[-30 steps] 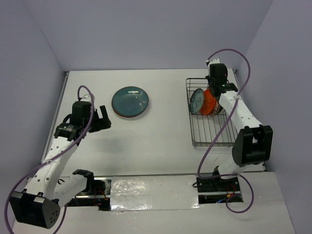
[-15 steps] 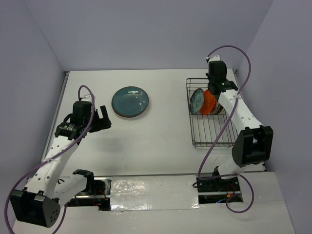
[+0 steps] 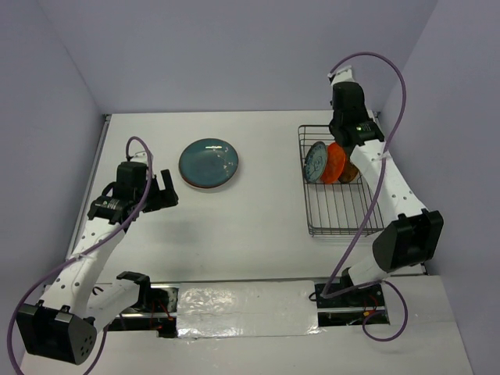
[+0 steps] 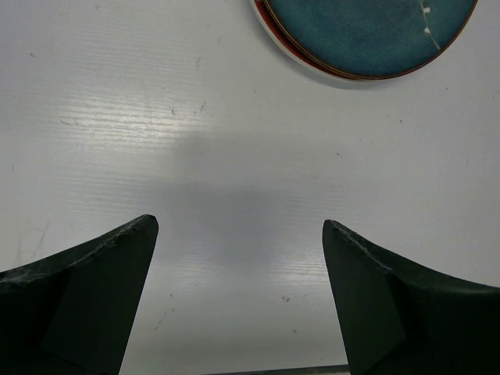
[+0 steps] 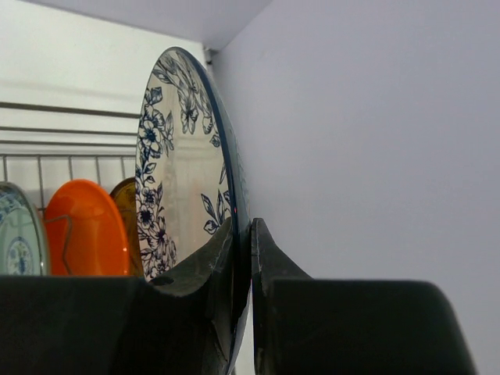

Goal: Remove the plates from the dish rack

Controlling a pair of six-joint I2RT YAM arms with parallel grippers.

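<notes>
My right gripper point(image 5: 250, 234) is shut on the rim of a white plate with a dark-blue floral border point(image 5: 176, 180), held upright on edge above the dish rack point(image 3: 337, 215). In the top view the right gripper point(image 3: 345, 134) hides that plate. Three smaller plates stand in the rack: a blue-patterned one point(image 3: 316, 162), an orange one point(image 3: 334, 162) and an amber one point(image 3: 350, 173). A teal plate point(image 3: 208, 162) lies flat on the table on top of a red-rimmed plate point(image 4: 301, 64). My left gripper point(image 3: 164, 191) hovers open just left of that stack, with nothing between its fingers.
The rack stands at the table's right side, close to the right wall point(image 5: 375, 117) and the back wall. The table's left edge point(image 3: 92, 176) runs near my left arm.
My right arm has risen with the floral plate in its grip. The left arm has stayed still.
</notes>
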